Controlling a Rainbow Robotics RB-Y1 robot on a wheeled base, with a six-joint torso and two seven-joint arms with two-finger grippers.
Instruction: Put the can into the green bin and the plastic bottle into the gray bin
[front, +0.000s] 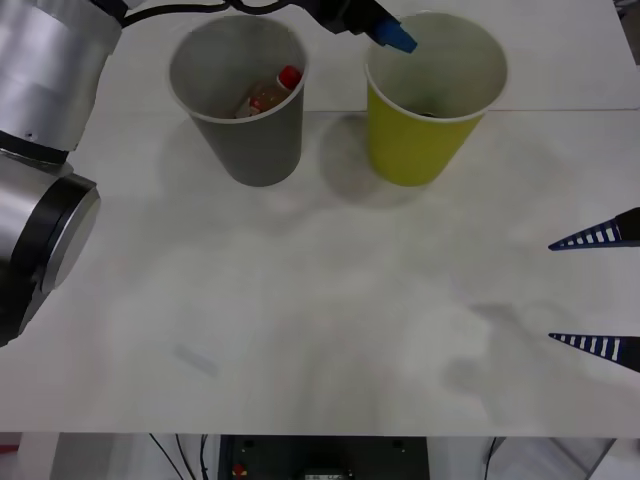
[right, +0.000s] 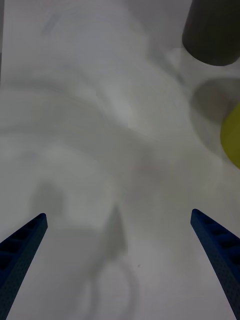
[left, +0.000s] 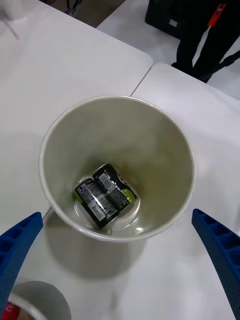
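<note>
Above the green bin the left pincer hangs spread wide and empty; its wrist camera looks straight down onto two cans lying on their sides at the bottom; the front camera instead shows the plastic bottle leaning inside the gray bin; the right pincer, also wide, hovers over the bare tabletop.

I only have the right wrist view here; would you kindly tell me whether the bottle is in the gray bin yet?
Observer: Yes, the bottle leans inside the gray bin, red cap near the rim.
Operator: Thank you; and the cans?
Observer: Two cans lie on their sides at the bottom of the green bin.
Operator: Where is the left pincer?
Observer: The left pincer hangs open above the green bin.
</note>
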